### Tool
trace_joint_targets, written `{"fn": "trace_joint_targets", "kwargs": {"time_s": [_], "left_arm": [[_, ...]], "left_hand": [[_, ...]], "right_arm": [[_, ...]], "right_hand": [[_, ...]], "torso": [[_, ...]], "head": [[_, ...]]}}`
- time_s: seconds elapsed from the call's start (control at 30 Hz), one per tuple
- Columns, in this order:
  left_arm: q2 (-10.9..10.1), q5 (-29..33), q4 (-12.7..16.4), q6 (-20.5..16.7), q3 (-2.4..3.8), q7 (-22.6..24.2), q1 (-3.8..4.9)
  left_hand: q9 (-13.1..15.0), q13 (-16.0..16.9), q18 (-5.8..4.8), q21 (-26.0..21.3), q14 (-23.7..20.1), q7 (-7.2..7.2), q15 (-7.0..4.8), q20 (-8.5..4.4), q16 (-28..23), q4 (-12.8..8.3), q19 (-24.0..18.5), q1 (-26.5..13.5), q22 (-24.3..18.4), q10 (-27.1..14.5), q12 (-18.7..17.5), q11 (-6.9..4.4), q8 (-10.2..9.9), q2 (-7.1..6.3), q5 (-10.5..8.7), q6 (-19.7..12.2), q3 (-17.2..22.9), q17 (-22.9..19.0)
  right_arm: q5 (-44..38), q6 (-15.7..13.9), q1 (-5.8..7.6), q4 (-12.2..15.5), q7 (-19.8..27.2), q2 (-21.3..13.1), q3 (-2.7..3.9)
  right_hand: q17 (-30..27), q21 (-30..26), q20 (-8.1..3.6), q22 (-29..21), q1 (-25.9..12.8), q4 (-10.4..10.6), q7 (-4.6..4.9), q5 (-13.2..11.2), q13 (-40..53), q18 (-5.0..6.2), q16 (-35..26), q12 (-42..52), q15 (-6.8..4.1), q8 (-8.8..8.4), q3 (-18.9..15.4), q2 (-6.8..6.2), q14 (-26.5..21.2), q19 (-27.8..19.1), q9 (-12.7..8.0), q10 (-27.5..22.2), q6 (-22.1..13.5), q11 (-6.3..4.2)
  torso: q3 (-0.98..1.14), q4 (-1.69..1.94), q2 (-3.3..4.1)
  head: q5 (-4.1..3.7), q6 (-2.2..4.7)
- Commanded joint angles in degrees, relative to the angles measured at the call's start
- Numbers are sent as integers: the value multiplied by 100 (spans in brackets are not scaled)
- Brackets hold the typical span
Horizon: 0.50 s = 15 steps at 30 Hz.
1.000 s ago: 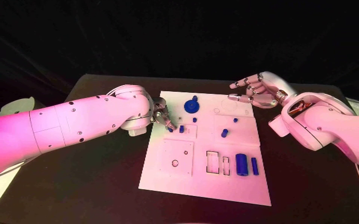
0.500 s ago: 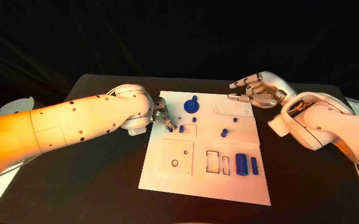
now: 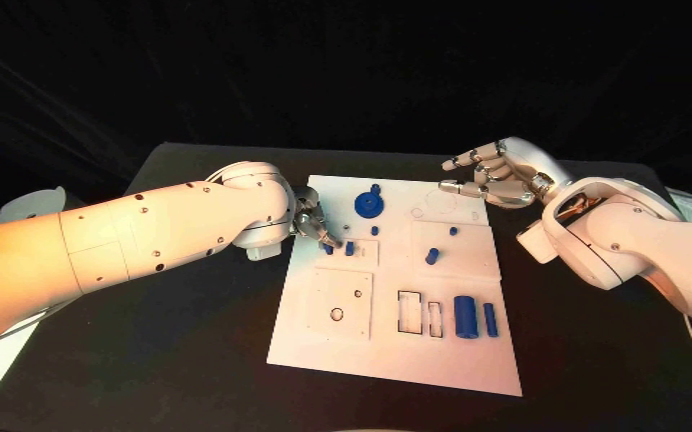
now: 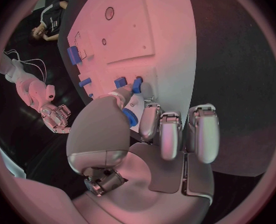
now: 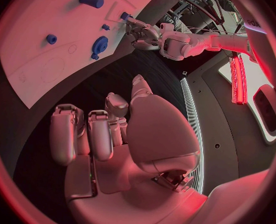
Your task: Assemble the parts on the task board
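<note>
My head view is dim around the edges: black backdrop, dark table [image 3: 173,352], with the white board [image 3: 433,352] the brightest patch at centre. My left arm [image 3: 130,242] glows warm at the frame's left. Both wrist views bend straight edges and carry a pinkish-red wash, fading to dark rims.

Matt white task board [image 3: 451,347], glossy blue plastic parts [image 3: 466,316], matt black table [image 3: 173,352]

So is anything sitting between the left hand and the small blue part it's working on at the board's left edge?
Nothing visible does. The left hand already pinches the small blue part at the task board's left edge, so no gap remains. The nearest other piece, a blue peg, stands just beside it, toward the board's middle.
</note>
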Motion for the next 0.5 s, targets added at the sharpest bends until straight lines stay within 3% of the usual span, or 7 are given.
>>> {"fn": "trace_joint_targets", "kwargs": {"time_s": [0.03, 0.5], "left_arm": [[10, 14, -28, 232, -40, -233, -53], [4, 15, -49, 372, -40, -281, -52]], "left_hand": [[2, 12, -94, 35, 614, 11, -40, -47, 18, 21, 475, -47, 1193, 33, 35, -3, 11, 1, 36, 40, -64, 1509], [7, 46, -100, 52, 614, 6, -45, -52, 18, 124, 484, 8, 1218, 48, 60, -8, 22, 17, 40, 52, -322, 1509]], "right_arm": [[1, 75, -4, 12, 70, -1, 0], [-4, 75, -3, 17, 61, -9, 0]], "right_hand": [[774, -17, 12, -4, 9, -7, 16, 26, -5, 72, -22, -19, -50, -16, -42, 50, 425, -33, -5, -39, 38, 5], [773, -20, 12, -8, 6, -5, 17, 29, -7, 73, -24, -22, -50, -16, -45, 51, 425, -34, -5, -41, 38, 6]], "torso": [[3, 0, 1], [1, 0, -1]], "head": [[-2, -4], [-12, -16]]}}
